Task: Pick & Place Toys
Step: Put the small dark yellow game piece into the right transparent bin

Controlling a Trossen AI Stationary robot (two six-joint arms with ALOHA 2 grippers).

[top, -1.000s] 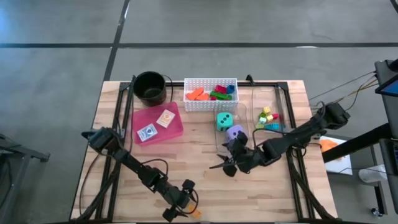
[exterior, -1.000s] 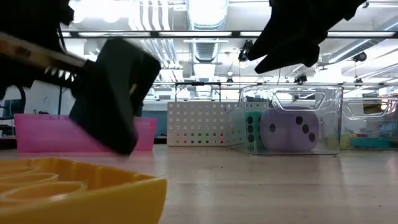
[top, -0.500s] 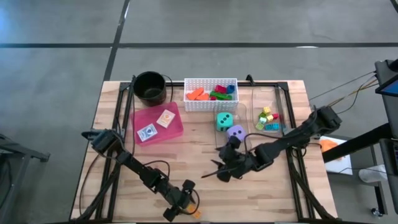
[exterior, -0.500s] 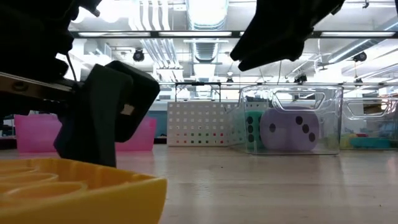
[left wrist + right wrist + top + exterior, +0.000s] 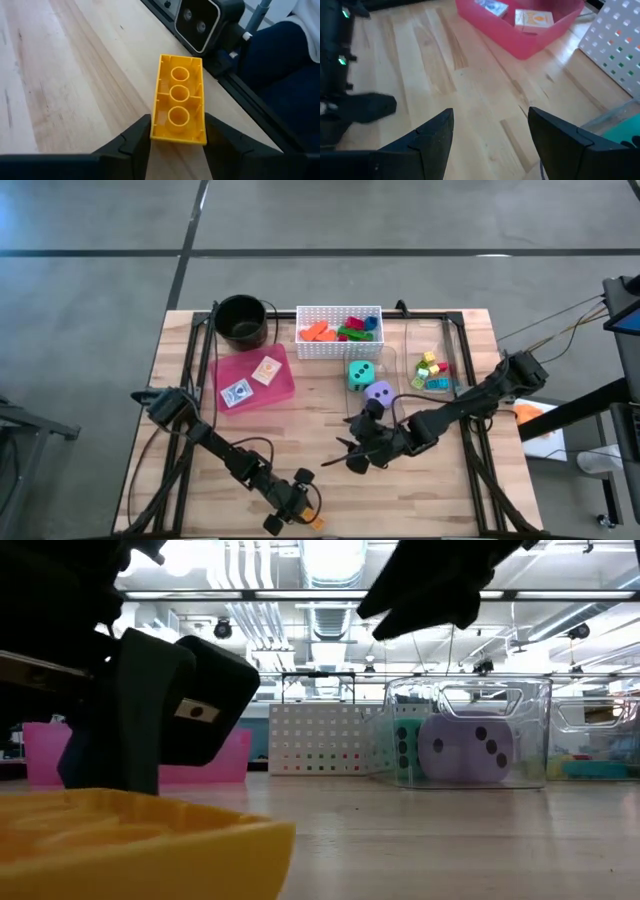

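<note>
A yellow block (image 5: 178, 102) lies hollow side up on the table by the front edge, also seen in the high view (image 5: 315, 523) and low view (image 5: 140, 840). My left gripper (image 5: 177, 140) (image 5: 297, 502) is shut on it. My right gripper (image 5: 490, 142) (image 5: 355, 456) hangs open over bare wood mid-table, touching nothing. Other toys sit apart: coloured blocks in the white basket (image 5: 339, 345), a teal die (image 5: 361, 375) and a purple die (image 5: 378, 393) in a clear bin, and two cards on the pink tray (image 5: 285, 385). My left gripper pinches the yellow block's two long sides at the end nearest the wrist (image 5: 176, 134), one finger (image 5: 140, 137) on each side. The fingers slant down from the table's left and point along the block. The block lies with its hollow underside up.
A black pot (image 5: 241, 320) stands at the back left. A second clear bin (image 5: 432, 370) with small blocks sits at the back right. The low camera (image 5: 200, 22) and the table's front rail lie just beyond the yellow block, and a person's dark clothing (image 5: 285, 75) shows past them.
My left gripper has shut on the yellow block, its fingers coming down to either side of it; the block has shifted slightly in the low view. My right gripper, still open, has moved toward the table's left and near edges, away from the dice bin.
</note>
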